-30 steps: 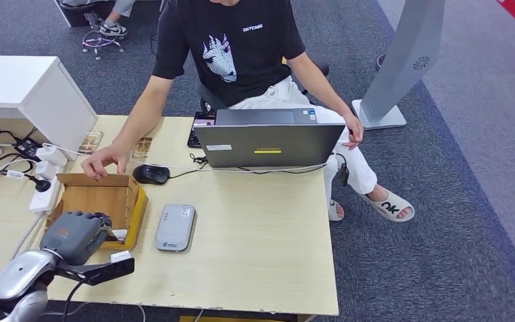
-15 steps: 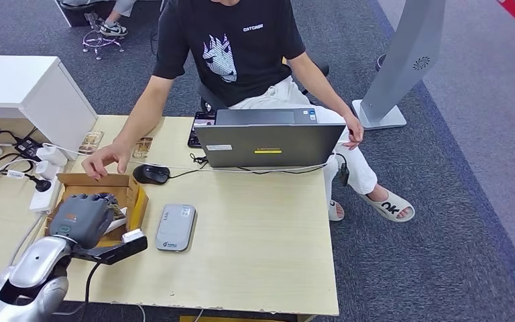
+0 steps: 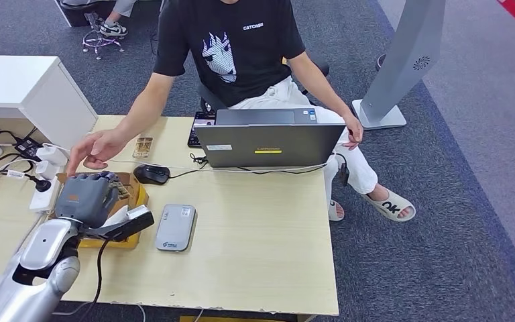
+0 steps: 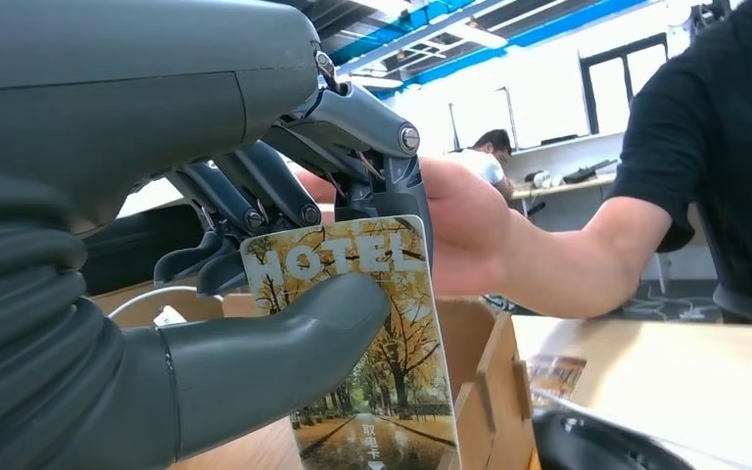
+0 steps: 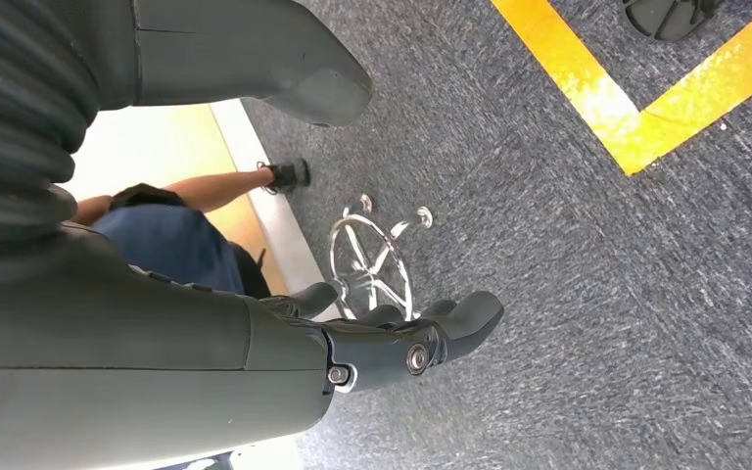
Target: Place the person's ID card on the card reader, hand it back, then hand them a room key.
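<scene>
Holding the room key point(image 4: 367, 343) upright between thumb and fingers point(image 4: 284, 196), my left hand point(image 3: 87, 196) sits over the cardboard box point(image 3: 136, 196); the person's hand point(image 3: 97, 147) waits just beyond the box. My right hand point(image 5: 392, 343) hangs empty, fingers loosely curled.

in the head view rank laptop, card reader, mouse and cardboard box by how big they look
1. laptop
2. cardboard box, partly hidden by the left hand, so less sure
3. card reader
4. mouse
</scene>
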Available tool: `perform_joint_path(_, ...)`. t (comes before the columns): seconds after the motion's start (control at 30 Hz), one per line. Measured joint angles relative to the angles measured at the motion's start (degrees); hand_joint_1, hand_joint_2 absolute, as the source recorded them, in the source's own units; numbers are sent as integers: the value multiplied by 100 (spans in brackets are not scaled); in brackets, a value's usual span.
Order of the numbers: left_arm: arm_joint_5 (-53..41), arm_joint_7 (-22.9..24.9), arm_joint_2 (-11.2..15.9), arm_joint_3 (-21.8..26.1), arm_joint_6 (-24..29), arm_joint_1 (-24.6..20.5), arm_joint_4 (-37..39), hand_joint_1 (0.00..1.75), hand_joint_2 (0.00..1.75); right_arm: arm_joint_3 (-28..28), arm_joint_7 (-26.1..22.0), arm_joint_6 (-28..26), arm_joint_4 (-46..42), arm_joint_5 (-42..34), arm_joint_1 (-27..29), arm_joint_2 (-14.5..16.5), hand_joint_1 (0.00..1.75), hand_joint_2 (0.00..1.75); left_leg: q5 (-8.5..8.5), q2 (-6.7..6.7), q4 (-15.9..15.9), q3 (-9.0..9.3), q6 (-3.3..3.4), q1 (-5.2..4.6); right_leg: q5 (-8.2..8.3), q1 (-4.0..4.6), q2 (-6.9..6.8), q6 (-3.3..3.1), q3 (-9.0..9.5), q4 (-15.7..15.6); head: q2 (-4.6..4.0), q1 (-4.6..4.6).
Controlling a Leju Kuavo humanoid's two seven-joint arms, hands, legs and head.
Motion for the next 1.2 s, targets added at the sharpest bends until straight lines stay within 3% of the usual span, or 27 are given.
perform_joint_path(0.53,24,3,-170,206,55,-372,144,175,175,1,-20,15,-13,79,-6,-15,0,175,0,1,0,-1,0,0,1,0,1,-1,-1,0,0,1)
perform_joint_path(0.97,34,164,-317,676,281,-1163,744,175,175,11,-24,104,-13,284,-38,-96,0,175,4,2,0,0,-4,0,3,0,2,-2,-2,2,0,1)
perform_joint_path(1.2,43,95,-387,790,332,-1351,1056,175,175,15,-24,104,-13,306,-46,-126,0,175,3,2,0,-1,-4,0,3,0,3,-2,-2,2,0,1)
